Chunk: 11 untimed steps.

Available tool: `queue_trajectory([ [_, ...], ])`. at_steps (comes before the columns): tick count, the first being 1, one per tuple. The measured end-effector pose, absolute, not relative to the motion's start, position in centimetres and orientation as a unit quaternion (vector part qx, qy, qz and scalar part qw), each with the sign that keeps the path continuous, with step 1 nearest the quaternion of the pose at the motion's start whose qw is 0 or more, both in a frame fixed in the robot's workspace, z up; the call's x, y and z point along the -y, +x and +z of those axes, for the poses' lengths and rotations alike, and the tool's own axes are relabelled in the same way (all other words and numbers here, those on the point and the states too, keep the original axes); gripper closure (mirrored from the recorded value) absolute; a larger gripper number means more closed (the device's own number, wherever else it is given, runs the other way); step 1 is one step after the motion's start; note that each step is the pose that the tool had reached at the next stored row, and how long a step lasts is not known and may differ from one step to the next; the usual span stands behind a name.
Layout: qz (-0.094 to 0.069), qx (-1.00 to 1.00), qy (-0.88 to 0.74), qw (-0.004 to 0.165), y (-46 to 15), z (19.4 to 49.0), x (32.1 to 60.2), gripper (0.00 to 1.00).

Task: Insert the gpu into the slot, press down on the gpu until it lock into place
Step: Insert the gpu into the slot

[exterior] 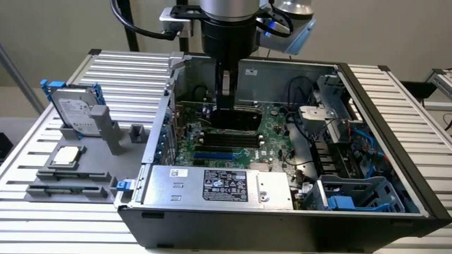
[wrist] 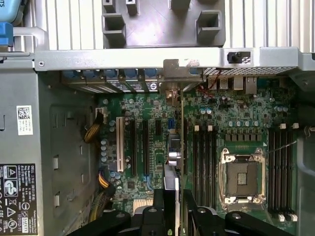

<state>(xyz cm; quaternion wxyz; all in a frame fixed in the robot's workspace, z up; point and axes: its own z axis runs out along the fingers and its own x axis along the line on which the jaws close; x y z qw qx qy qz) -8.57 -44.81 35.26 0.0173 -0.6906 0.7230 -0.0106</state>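
- Ribbed metal table (exterior: pixel 403 100) under a pale wall carries an open computer case (exterior: pixel 282 227) lying on its side; the green motherboard (exterior: pixel 272 132) faces up
- on the exterior view's left a grey fixture (exterior: pixel 71 185) holds a hard drive (exterior: pixel 74 112) standing upright and a processor chip (exterior: pixel 65 154) lying flat
- the gripper (exterior: pixel 226 105) hangs straight down into the case, over the middle of the board
- its fingers (wrist: pixel 158 212) are clamped on the gpu (wrist: pixel 180 147), one on each face; the card is held on edge above the board
- the slot (exterior: pixel 214 156) shows its full blue length in the exterior view, between the silver power supply (exterior: pixel 219 185) and the memory slots; the card is held up in the air, well clear of it; the card's lower edge does not touch the board
- the CPU socket (wrist: pixel 243 177) sits just beyond the memory slots
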Motion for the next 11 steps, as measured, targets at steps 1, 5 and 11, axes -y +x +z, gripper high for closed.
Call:
queue_trajectory([
  [1, -0.010, -0.723, -0.690, 0.018, -8.56, 35.16, 45.01, 0.74],
  [5, -0.003, -0.725, -0.689, 0.024, -8.56, 34.79, 45.48, 0.74],
  [11, 0.005, -0.727, -0.685, 0.032, -8.57, 34.18, 45.73, 0.74],
])
